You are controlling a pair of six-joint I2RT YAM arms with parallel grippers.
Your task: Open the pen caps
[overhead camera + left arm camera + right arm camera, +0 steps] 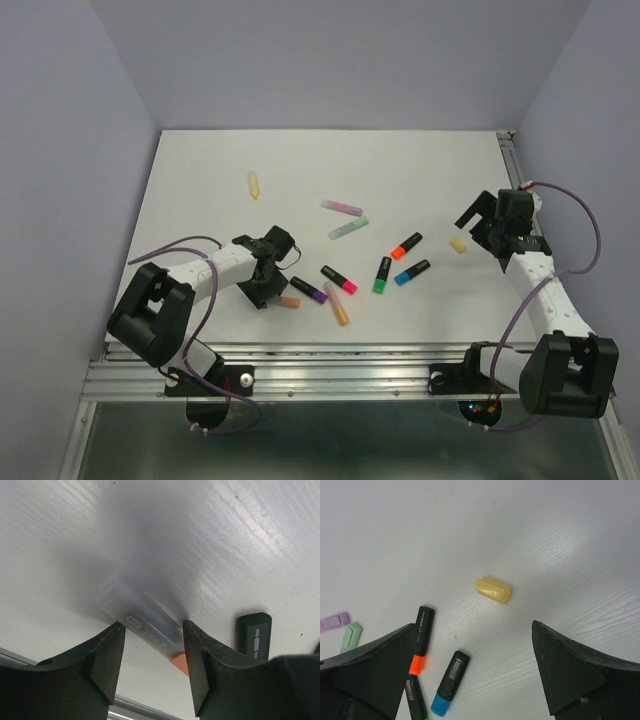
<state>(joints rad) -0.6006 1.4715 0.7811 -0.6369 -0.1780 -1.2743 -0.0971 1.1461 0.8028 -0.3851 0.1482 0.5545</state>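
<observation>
One pale pen (pixel 125 605), label (pixel 147 630) unreadable.

the table (pixel 200 180) is white with faint streaks, and the walls (pixel 60 120) around it are pale lavender. far left lies a pastel yellow pen (pixel 254 185). mid-table are a lilac pen (pixel 342 206) and a mint pen (pixel 348 229). to the right, a loose cap (pixel 458 243) is pastel yellow.

five barrels are black with bright ends: the orange-tipped pen (pixel 406 245), the blue-tipped pen (pixel 412 272), the green-tipped pen (pixel 383 275), the pink-tipped pen (pixel 340 280) and the purple-tipped pen (pixel 309 291). nearer lies a pastel orange pen (pixel 336 303).

at near left, a translucent grey pen (pixel 142 617) bears white print and an orange end. the arms (pixel 215 268) are white and black, their cables (pixel 590 240) purple.
</observation>
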